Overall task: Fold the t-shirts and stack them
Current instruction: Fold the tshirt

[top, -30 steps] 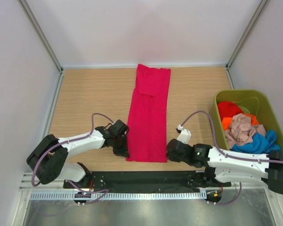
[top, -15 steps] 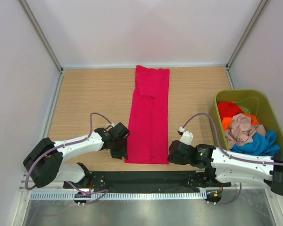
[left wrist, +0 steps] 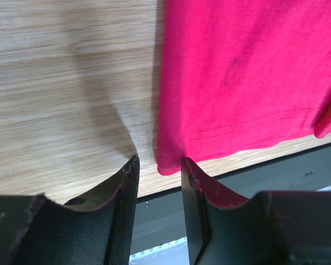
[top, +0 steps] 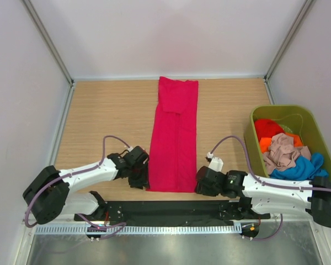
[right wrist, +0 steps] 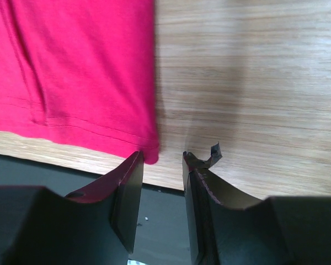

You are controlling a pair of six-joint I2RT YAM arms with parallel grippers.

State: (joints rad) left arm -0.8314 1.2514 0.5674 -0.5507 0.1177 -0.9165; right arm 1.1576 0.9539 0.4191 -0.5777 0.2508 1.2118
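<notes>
The crimson-red t-shirt (top: 174,138) lies flat as a long narrow strip down the middle of the table, its hem at the near edge. My left gripper (top: 142,178) is open at the hem's left corner. In the left wrist view that corner of the shirt (left wrist: 243,83) lies just beyond my left gripper (left wrist: 159,163), and nothing is between the jaws. My right gripper (top: 201,185) is open at the right corner. Seen from the right wrist, the shirt (right wrist: 83,72) ends just ahead of my empty right gripper (right wrist: 163,157). The orange-red (top: 266,132), beige-pink (top: 281,152) and blue (top: 300,168) t-shirts lie crumpled in the tub.
The olive-green tub (top: 281,109) stands at the right edge of the table. A black strip (top: 171,210) runs along the near edge just behind both grippers. White walls close in the table at the back and on both sides.
Both grippers were shut on the shirt's near corners and have opened, letting the hem go. Both arms have drawn back slightly toward the near edge.
</notes>
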